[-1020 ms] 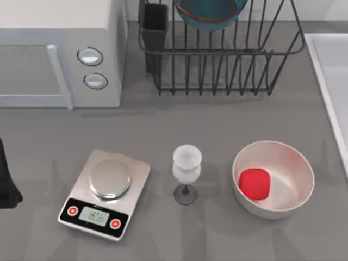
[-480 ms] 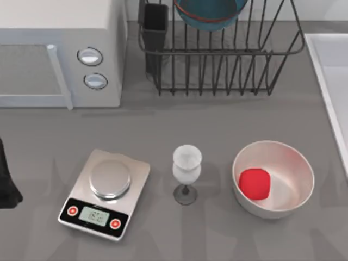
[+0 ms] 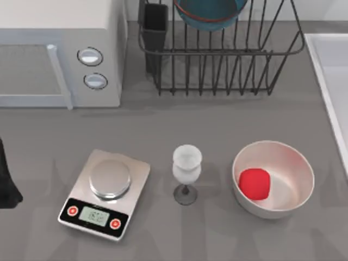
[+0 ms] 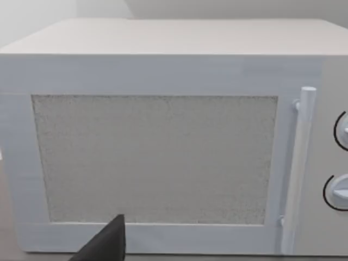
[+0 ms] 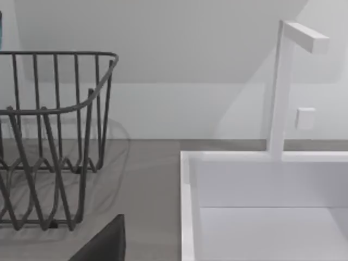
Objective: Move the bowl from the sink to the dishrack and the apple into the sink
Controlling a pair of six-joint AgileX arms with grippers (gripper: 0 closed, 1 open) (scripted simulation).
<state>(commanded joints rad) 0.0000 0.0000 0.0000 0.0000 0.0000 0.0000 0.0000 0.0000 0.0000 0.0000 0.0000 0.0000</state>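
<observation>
I am looking over the grey worktop (image 3: 217, 122), where the big black wire dishrack (image 3: 217, 60) is already cradling the round teal-blue bowl (image 3: 209, 13). The pale white rectangular sink (image 3: 333, 81) is waiting at the right. The small red apple (image 3: 254, 184) is sitting inside a cream-white bowl (image 3: 273, 179); reaching in, I risk tipping that bowl or nudging the nearby frosted wine glass (image 3: 186, 174). My left arm (image 3: 6, 182) is parking at the left edge; I cannot tell how wide either claw is gaping.
</observation>
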